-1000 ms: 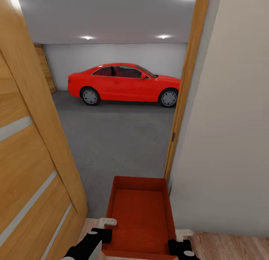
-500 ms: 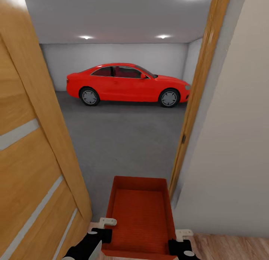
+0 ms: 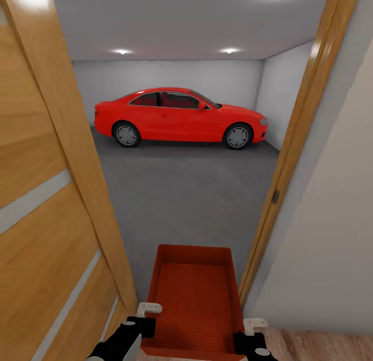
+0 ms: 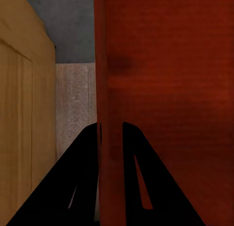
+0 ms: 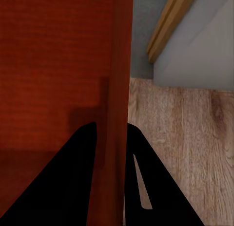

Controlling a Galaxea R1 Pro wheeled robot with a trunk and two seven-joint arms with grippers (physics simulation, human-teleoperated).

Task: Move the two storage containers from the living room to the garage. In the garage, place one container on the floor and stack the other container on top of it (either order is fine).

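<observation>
An orange-red storage container (image 3: 194, 299), open-topped and empty, is carried low in front of me between both arms. My left gripper (image 3: 144, 327) is shut on its left wall, and in the left wrist view the black fingers (image 4: 83, 177) straddle that red wall (image 4: 165, 89). My right gripper (image 3: 244, 341) is shut on the right wall, whose edge (image 5: 117, 65) runs between its fingers (image 5: 141, 177). Ahead through the doorway lies the garage with its dark grey concrete floor (image 3: 186, 195).
An open wooden door (image 3: 46, 211) stands close on the left. The wooden door frame (image 3: 295, 154) and a pale wall (image 3: 331, 236) are close on the right. A red car (image 3: 178, 117) is parked across the far garage wall. Wood-plank floor (image 5: 180, 138) lies under me.
The whole view has moved mainly sideways to the left, so more of the garage's right wall shows. The container stays held the same way in both grippers.
</observation>
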